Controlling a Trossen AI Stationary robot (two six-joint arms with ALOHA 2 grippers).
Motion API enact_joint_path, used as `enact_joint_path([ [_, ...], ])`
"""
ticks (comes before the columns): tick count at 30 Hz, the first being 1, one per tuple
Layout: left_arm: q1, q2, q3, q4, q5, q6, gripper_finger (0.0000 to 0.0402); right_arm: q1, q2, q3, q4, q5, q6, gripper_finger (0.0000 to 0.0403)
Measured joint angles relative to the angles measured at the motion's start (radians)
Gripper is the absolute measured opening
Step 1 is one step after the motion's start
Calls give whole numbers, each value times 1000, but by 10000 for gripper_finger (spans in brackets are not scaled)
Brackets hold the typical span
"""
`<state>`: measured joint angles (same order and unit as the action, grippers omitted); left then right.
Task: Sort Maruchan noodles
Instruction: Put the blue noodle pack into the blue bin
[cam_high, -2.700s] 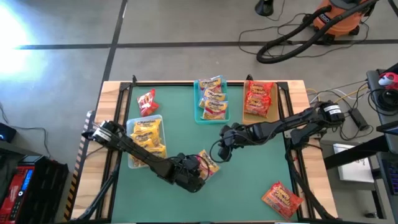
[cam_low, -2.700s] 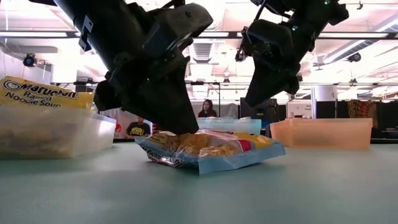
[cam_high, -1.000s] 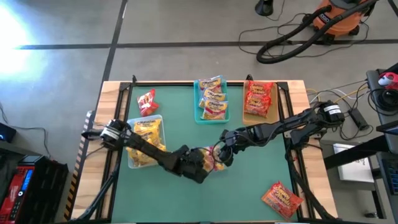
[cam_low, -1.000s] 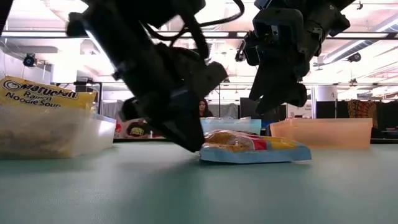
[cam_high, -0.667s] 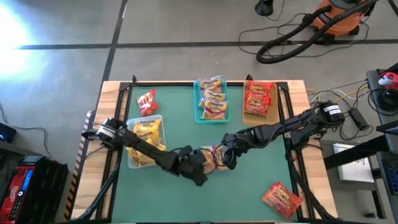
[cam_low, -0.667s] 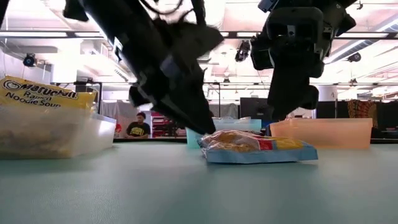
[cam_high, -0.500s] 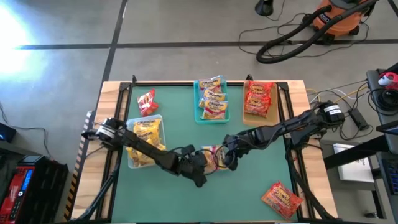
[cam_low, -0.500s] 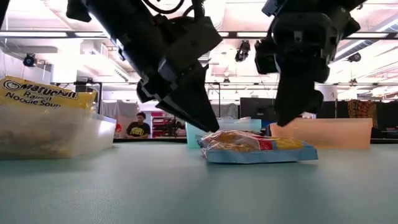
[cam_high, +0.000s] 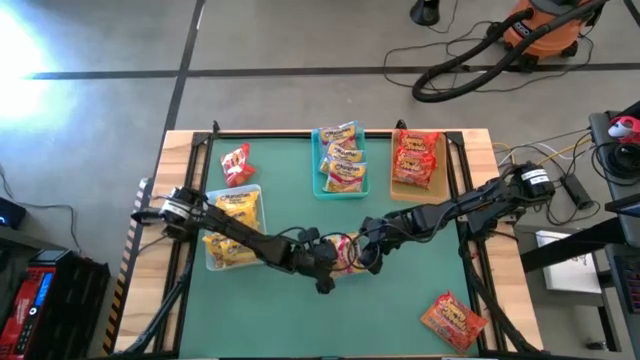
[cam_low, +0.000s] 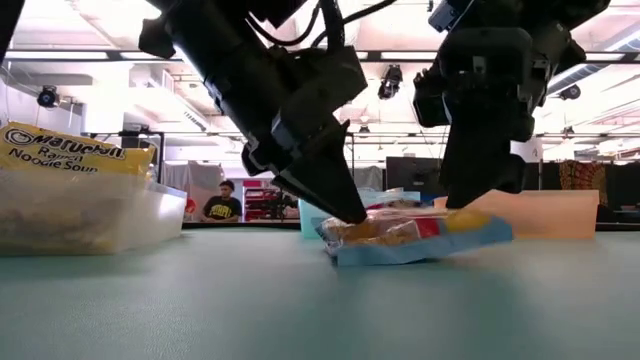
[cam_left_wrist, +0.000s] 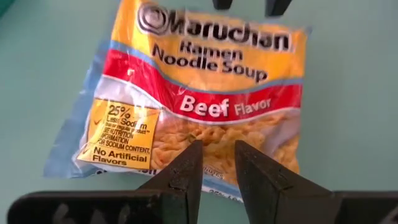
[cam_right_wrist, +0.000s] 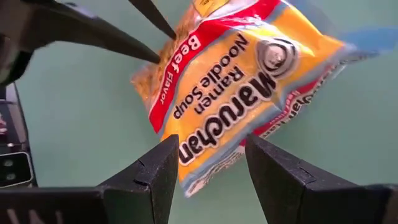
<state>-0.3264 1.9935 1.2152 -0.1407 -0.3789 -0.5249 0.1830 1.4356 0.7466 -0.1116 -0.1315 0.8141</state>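
Observation:
One Maruchan noodle packet, orange-yellow with a red band, lies mid-table; in the low view the packet has its right end raised. My left gripper comes in from the table's left and is shut on the packet's left end. My right gripper stands open from the right, its two fingers on either side of the packet's title end; I cannot tell whether they touch it. My left gripper pinches the packet's window end, opposite the title, in the narrow gap between its two fingers. The fingers slant down from the table's left. That end stays on the table, while the packet's far part tilts up.
A clear tray of yellow packets stands at the left edge, a teal tray and a tan tray at the back. A loose red packet lies far left and another red packet near right.
My left gripper has rolled its wrist while keeping hold of the packet. The packet's right end has tipped up off the table; its left end has stayed down. My right gripper has come down over the packet's right end.

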Motion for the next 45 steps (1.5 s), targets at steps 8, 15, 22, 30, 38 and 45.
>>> enact_joint_path([
  [8,10,41,-5,22,0,-8,76,11,-9,-1,19,140,32,175],
  [15,13,77,-7,32,-3,-34,76,16,-29,-1,-2,127,36,176],
  [22,14,68,-8,33,2,-36,76,13,-163,-2,-199,201,-1,181],
  [30,24,68,-9,34,11,-37,76,13,-233,-117,-5,286,90,188],
  [38,25,81,-11,34,19,-67,76,-15,-225,-321,338,230,252,188],
  [45,27,81,-12,32,24,-64,76,-23,-186,-411,530,208,321,188],
])
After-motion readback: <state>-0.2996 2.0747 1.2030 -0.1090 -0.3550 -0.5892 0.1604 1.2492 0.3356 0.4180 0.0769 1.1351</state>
